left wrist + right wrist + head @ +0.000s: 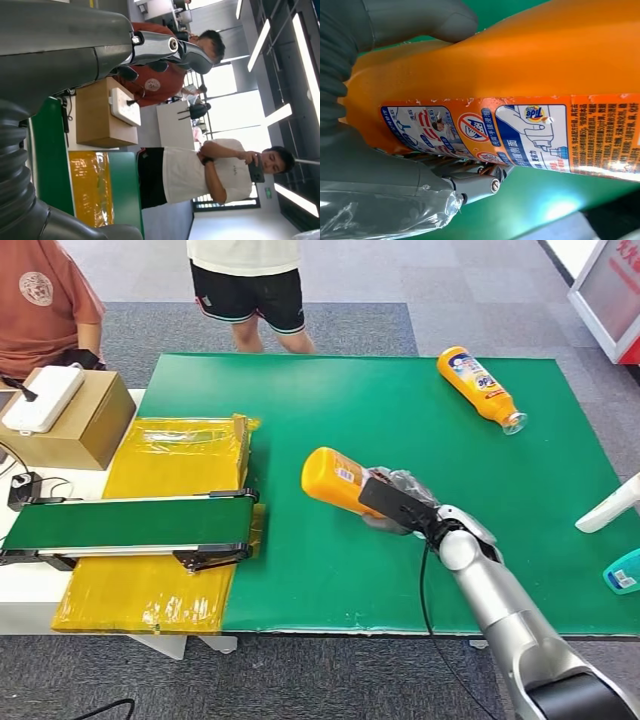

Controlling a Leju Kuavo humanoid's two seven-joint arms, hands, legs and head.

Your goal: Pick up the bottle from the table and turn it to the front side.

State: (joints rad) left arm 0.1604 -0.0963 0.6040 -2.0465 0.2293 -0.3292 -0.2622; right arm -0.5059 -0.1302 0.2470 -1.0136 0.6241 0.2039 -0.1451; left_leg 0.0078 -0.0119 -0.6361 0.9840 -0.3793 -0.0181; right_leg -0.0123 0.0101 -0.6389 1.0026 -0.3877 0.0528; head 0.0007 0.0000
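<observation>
Bottle [337, 478] lies sideways, base left, seemingly tilted.

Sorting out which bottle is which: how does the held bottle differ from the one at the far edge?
The held bottle is gripped by the right hand; the far bottle lies free on the mat. The held one shows its instruction label with pictograms, the far one a white-and-blue label. Both are orange.
</observation>
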